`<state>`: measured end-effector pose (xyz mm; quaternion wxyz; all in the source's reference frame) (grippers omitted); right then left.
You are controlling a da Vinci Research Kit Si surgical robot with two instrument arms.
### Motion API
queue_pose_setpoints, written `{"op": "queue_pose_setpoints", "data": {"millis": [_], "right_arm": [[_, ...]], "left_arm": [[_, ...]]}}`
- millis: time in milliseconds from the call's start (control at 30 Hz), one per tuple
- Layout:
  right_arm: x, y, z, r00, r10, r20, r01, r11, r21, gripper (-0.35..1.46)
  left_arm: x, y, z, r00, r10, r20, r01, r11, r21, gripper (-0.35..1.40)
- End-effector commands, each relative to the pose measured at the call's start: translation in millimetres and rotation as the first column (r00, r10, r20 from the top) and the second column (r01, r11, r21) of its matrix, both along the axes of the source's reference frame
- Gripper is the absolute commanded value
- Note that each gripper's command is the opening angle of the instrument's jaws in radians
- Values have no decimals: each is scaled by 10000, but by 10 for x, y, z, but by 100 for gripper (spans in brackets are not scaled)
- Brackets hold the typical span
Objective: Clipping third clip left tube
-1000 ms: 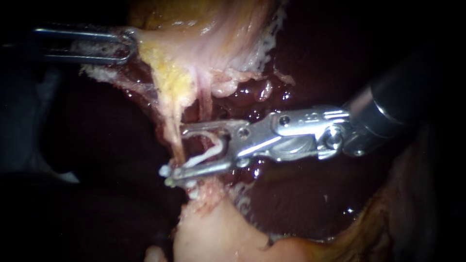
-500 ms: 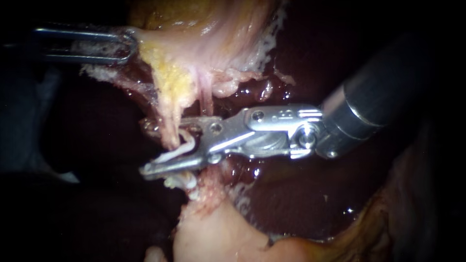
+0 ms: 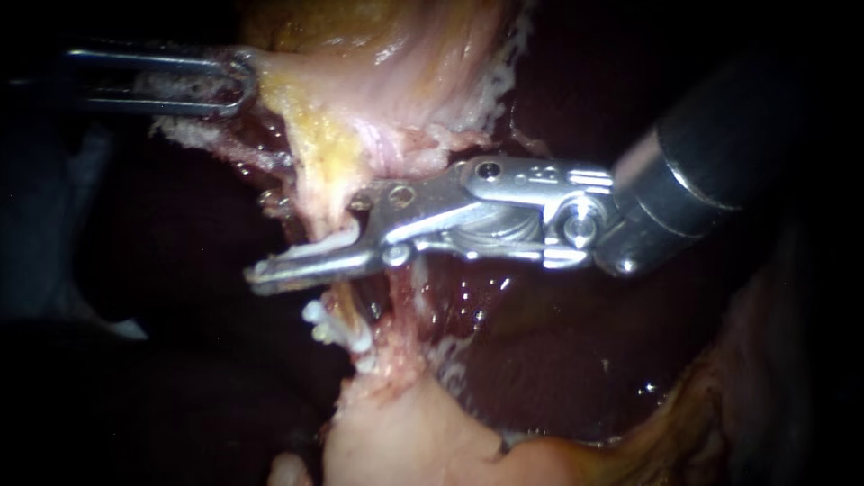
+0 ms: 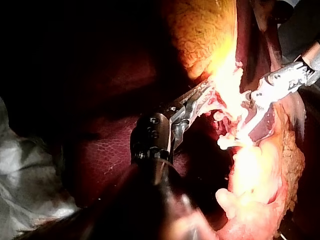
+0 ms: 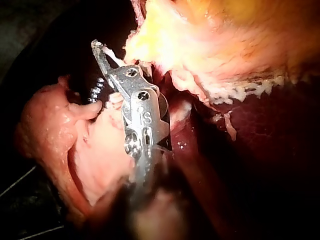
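Note:
The left tube (image 3: pixel 317 202) runs down from the yellow-pink gallbladder (image 3: pixel 378 63) as a thin pale strand. My right instrument (image 3: pixel 270 236) comes in from the right with its jaws open, one on each side of this tube. A white clip (image 3: pixel 328 241) lies along the lower jaw, against the tube. Just below, white clips (image 3: pixel 317 317) sit on the same strand. My left instrument (image 3: pixel 236 85), upper left, is shut on the gallbladder's edge and holds it up. The right wrist view shows the right instrument (image 5: pixel 97 70) straddling the strand; the left wrist view shows the left instrument (image 4: pixel 200 97) on the tissue.
Dark red liver (image 3: pixel 558 342) fills the background behind and right of the jaws. A pale pink lump of tissue (image 3: pixel 405 432) lies below the clips. The second thin strand sits just right of the left tube, behind the right instrument's jaws.
My right instrument has moved left and up along the strand, carrying its clip from beside the lower clips to a spot above them. The left instrument has stayed put.

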<state>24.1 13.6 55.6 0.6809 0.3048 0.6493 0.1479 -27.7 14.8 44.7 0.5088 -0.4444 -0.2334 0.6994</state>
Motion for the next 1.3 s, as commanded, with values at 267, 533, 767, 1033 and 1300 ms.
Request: {"op": "queue_pose_setpoints", "data": {"millis": [267, 533, 767, 1033, 1300], "right_arm": [[4, -10, -17, 9997, -97, -232, 104, 9996, 279, 47], [4, -9, -21, 9992, -120, -393, 146, 9977, 669, 46], [6, -13, -26, 9968, -382, -700, 459, 9925, 1130, 44], [5, -14, -26, 9967, -399, -711, 478, 9925, 1129, 28], [-2, -15, -26, 9975, -480, -515, 578, 9762, 2089, -35]], "left_arm": [[0, 0, 2, 10000, 6, -2, -6, 10000, -15, -35], [0, -1, 2, 10000, 6, -3, -6, 10000, -17, -35], [0, -1, 2, 10000, 4, -5, -4, 10000, -20, -35], [0, -1, 3, 10000, 23, 11, -23, 10000, -12, -35], [-1, -1, 3, 10000, 21, 10, -21, 10000, -12, -35]]}}
